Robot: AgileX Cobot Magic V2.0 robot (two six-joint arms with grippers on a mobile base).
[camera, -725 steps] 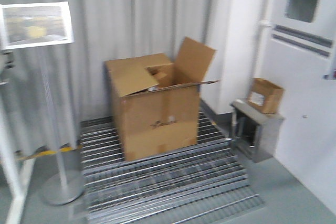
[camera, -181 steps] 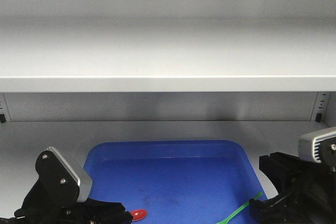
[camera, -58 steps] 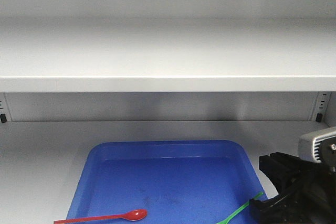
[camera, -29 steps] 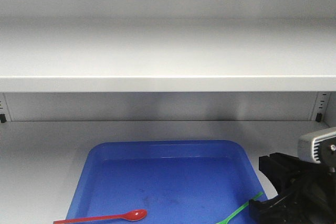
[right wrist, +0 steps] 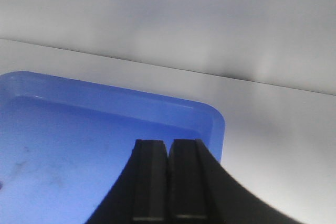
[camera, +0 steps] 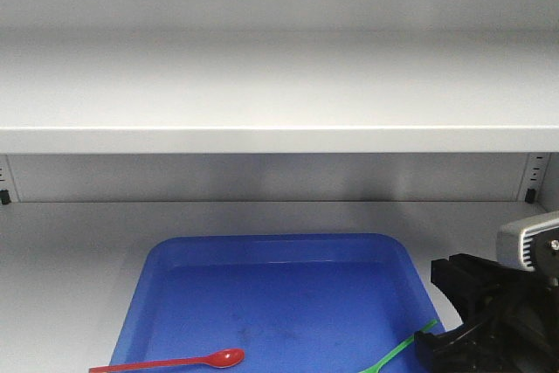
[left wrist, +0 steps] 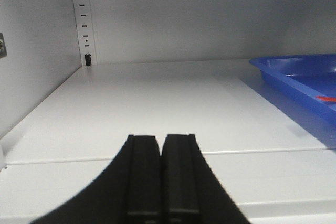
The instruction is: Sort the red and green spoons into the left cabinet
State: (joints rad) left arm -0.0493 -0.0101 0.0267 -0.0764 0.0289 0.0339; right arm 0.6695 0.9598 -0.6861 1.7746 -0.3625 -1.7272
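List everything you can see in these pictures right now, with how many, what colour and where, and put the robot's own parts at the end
Blue tray: one, blue, on the cabinet floor, front centre.
Red spoon: one, red, lying in the tray, front left.
Green spoon: one, bright green, in the tray, front right, its end under the right arm.
Shelf: one, pale grey-white, horizontal above the tray.
Peg-hole strips: pale grey, at the back corners.
Left gripper: one, black, shut and empty, in front of the bare floor left of the tray.
Right gripper: one, black, over the tray's right end, fingers together.
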